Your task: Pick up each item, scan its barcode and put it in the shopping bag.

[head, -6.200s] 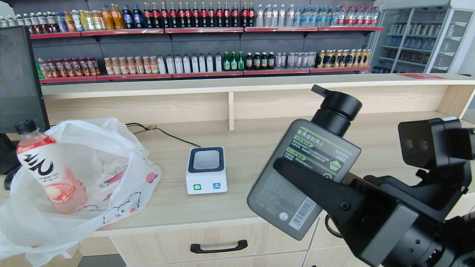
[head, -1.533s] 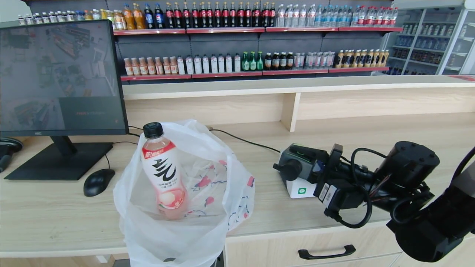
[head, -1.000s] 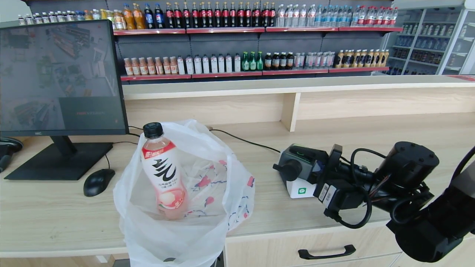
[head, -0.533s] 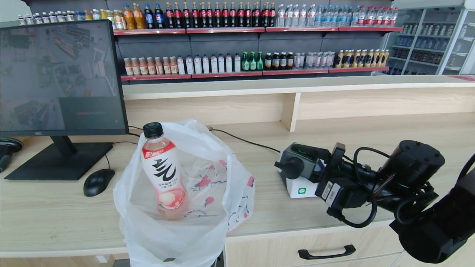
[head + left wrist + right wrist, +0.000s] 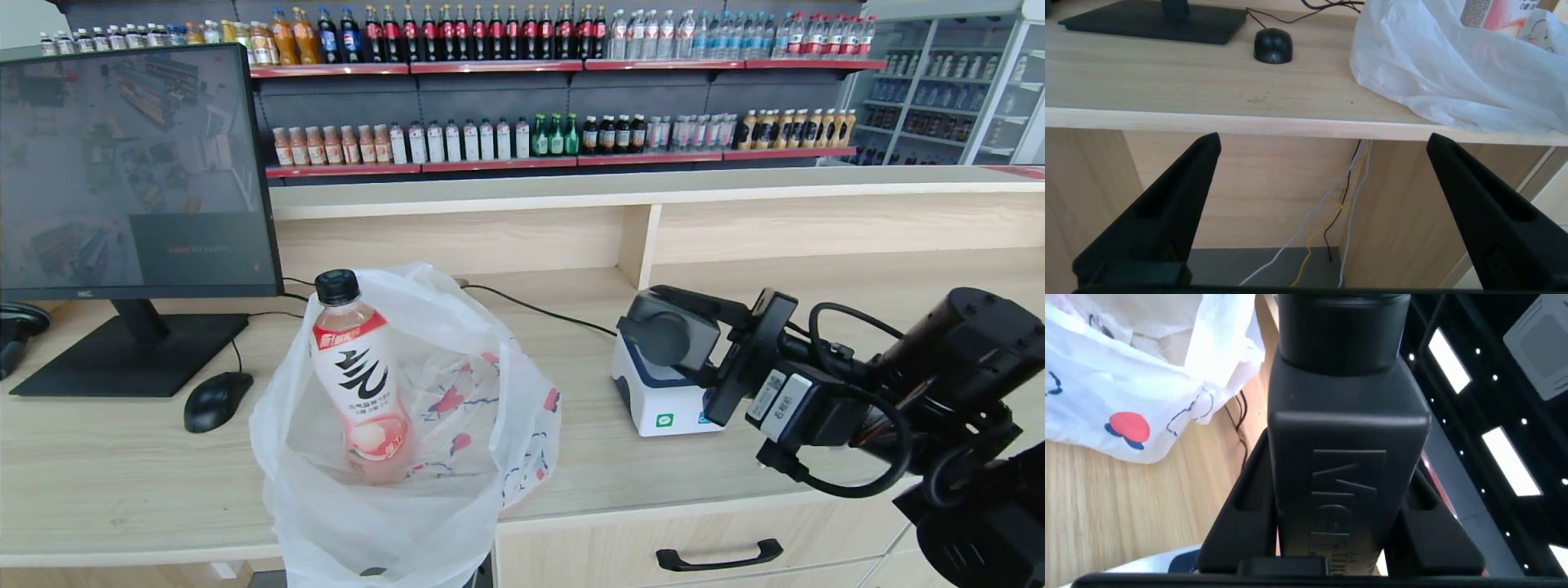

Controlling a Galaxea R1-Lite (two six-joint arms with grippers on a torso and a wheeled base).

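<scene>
Pump bottle (image 5: 663, 339) over the scanner (image 5: 663, 404)
Right gripper (image 5: 692, 325) clamps the pump bottle sideways just above the scanner, probably barcode-down for reading; left gripper (image 5: 1323, 208) hangs spread apart below the desk (image 5: 1167, 90) edge.

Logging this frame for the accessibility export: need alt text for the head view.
The right tool holds a grey pump bottle sideways over the white scanner on a wooden counter. To its left stands a white shopping bag with a pink drink bottle upright inside; a monitor and mouse sit further left, drink shelves behind.
</scene>
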